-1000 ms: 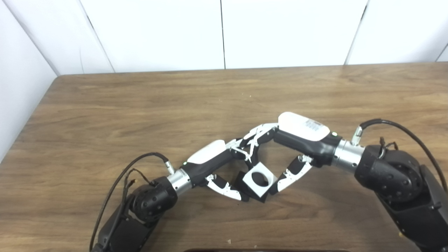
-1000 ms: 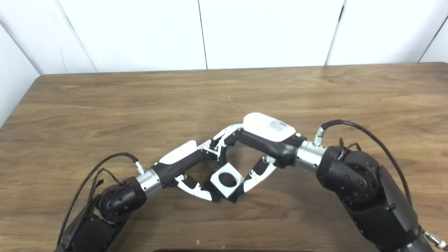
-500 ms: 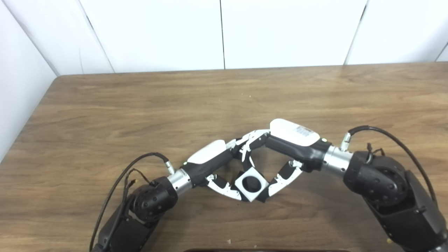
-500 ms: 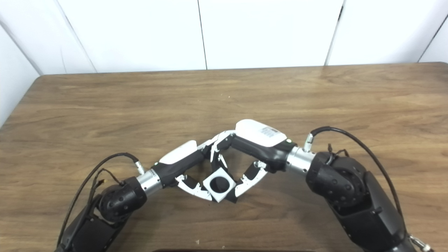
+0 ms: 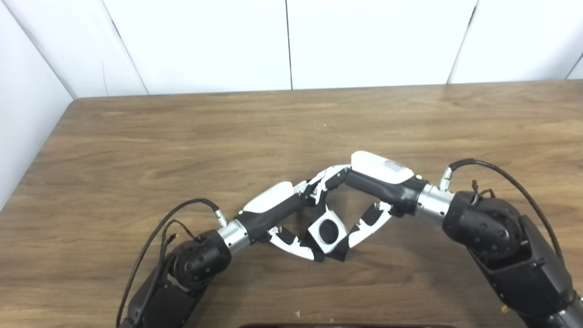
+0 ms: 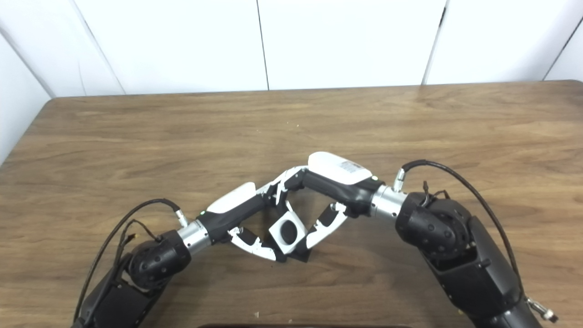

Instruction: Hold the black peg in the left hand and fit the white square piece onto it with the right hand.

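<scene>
My left hand [image 5: 275,207] is shut on the black peg [image 5: 338,255]; only a dark part of the peg shows under and beside the white square piece [image 5: 319,240]. The piece is tilted, and its round hole looks filled with black. I hold the piece in my right hand [image 5: 371,182], with the thumb at its right side and the fingers [image 5: 325,178] reaching over its top. The two hands meet at their fingertips low over the wooden table [image 5: 182,136], near its front edge.
A cable loops off each wrist, on the left [image 5: 182,209] and on the right [image 5: 501,171]. White wall panels stand behind the table's far edge. A dark object [image 5: 346,325] peeks in at the bottom edge.
My right hand moved left and slightly down with the white piece, bringing it over the peg in my left hand. The piece's hole was already dark and now looks filled with black. My left hand stayed put.
</scene>
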Tool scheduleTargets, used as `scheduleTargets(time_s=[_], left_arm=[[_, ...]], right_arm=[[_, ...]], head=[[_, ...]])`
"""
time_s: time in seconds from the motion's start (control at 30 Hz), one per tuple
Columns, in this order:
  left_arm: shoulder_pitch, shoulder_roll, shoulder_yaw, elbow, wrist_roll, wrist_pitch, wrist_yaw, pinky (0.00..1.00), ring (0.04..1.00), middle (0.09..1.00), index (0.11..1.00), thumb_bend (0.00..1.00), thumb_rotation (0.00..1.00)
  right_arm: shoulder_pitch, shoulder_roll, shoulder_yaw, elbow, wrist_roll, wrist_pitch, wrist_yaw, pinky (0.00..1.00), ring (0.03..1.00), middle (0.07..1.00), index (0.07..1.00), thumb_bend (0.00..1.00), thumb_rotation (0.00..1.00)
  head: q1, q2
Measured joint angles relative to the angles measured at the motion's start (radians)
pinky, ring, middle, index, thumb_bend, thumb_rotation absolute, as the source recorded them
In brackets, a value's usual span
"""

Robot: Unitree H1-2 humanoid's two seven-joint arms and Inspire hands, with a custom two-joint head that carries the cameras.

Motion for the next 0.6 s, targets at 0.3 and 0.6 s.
scheduleTargets(time_s=[0.3, 0.6], left_arm=[[0.001, 0.001, 0.0, -0.003, 0.0, 0.002, 0.0, 1.0, 1.0, 0.974, 0.489, 0.52, 0.07], [0.001, 0.001, 0.0, -0.004, 0.0, 0.003, 0.0, 1.0, 1.0, 0.973, 0.488, 0.52, 0.07]], right_arm=[[-0.001, -0.006, -0.008, 0.008, -0.011, 0.001, 0.001, 0.68, 0.803, 0.769, 0.48, 0.51, 0.13], [0.0, -0.01, -0.016, 0.008, -0.01, 0.003, 0.002, 0.69, 0.812, 0.777, 0.481, 0.51, 0.13]], head=[[-0.009, 0.006], [-0.009, 0.011]])
